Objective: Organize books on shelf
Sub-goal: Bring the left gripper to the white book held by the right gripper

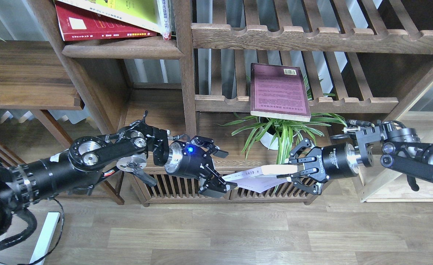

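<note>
Walnut bookcase fills the upper view. Shelf, solid brown board with rounded lip, sits top left in a narrow bay. On it the red book lies flat, the yellow-green book leaning across its top. Right bay has slatted racks; the maroon-purple book lies on the middle rack, front edge overhanging the rail. Potted plant on the board just below that book.

Left arm comes in low left, left tool with fingers spread wide apart, lower finger at the near corner of the pale book, nothing clamped. Right arm from the right, right tool closed onto the pale book's opposite edge, holding it roughly level in mid-air in front of the low slatted cabinet, between both tools, well below the shelf. Lower pages sag open.
</note>
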Controlling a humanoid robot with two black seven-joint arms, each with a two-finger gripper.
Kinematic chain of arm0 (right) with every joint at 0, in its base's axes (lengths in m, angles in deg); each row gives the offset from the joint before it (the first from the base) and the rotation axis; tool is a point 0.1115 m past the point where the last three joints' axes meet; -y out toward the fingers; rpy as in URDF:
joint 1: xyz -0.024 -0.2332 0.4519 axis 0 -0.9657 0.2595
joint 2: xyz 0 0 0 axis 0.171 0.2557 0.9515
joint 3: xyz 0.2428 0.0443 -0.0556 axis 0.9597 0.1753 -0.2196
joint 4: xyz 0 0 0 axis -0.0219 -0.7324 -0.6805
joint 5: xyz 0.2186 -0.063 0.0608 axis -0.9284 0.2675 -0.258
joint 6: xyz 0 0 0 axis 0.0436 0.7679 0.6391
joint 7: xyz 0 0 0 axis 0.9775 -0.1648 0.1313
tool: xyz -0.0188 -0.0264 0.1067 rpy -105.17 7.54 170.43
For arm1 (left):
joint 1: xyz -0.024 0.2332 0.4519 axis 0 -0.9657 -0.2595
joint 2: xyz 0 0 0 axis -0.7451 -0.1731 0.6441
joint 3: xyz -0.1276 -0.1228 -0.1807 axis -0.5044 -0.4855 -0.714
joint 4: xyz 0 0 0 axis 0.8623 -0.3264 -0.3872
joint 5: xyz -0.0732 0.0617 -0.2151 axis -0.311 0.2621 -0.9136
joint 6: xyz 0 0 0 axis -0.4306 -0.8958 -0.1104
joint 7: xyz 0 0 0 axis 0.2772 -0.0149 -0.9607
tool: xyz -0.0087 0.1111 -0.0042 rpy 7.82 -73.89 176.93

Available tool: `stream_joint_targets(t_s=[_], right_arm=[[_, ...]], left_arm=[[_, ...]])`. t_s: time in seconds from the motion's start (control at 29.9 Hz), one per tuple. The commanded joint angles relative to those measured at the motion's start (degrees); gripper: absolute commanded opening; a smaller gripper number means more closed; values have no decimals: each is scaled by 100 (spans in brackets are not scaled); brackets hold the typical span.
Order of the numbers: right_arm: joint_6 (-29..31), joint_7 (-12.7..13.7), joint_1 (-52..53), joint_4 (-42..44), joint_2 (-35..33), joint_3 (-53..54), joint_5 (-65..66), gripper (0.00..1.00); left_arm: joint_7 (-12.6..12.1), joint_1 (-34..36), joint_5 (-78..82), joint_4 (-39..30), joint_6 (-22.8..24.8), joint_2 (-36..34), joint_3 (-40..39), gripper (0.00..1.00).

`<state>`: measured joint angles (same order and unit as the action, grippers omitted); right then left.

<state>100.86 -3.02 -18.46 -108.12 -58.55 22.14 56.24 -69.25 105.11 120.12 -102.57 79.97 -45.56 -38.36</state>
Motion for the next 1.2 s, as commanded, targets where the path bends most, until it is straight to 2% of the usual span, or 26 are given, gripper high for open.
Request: stream_joint_targets(t_s=[0.0, 0.13, 0.43, 0.57, 0.74, 0.84, 0.9, 1.07, 1.1, 1.17], right_arm=[[2, 0, 175, -77, 29, -2, -88, 1], [20, 0, 325, -112, 47, -2, -159, 1], [46, 0, 536, -201, 108, -2, -273, 1], [90, 0, 536, -201, 144, -2, -273, 1], [99, 0, 580, -201, 196, -2, -273, 1], [99, 0, 589, -201, 214, -2, -282, 1], [99, 0, 589, -201, 223, -11, -282, 1], [99, 0, 589, -201, 223, -11, -282, 1], [99, 0, 598, -201, 232, -11, -282, 1], [99, 0, 598, -201, 232, -11, -282, 1]], left_arm=[[-31, 43, 67, 239, -1, 249, 62, 95], [-22, 61, 67, 441, -1, 469, 71, 95], [31, 70, 85, 898, -1, 470, 62, 92], [136, 88, 181, 995, -1, 470, 62, 80], [444, 61, 445, 1065, -1, 470, 62, 68], [584, 52, 437, 1057, -1, 470, 62, 55], [663, 52, 445, 1057, -1, 470, 71, 50], [708, 52, 498, 1057, -1, 470, 71, 41], [716, 52, 498, 1057, -1, 470, 71, 37], [725, 44, 507, 1066, -1, 470, 80, 16]])
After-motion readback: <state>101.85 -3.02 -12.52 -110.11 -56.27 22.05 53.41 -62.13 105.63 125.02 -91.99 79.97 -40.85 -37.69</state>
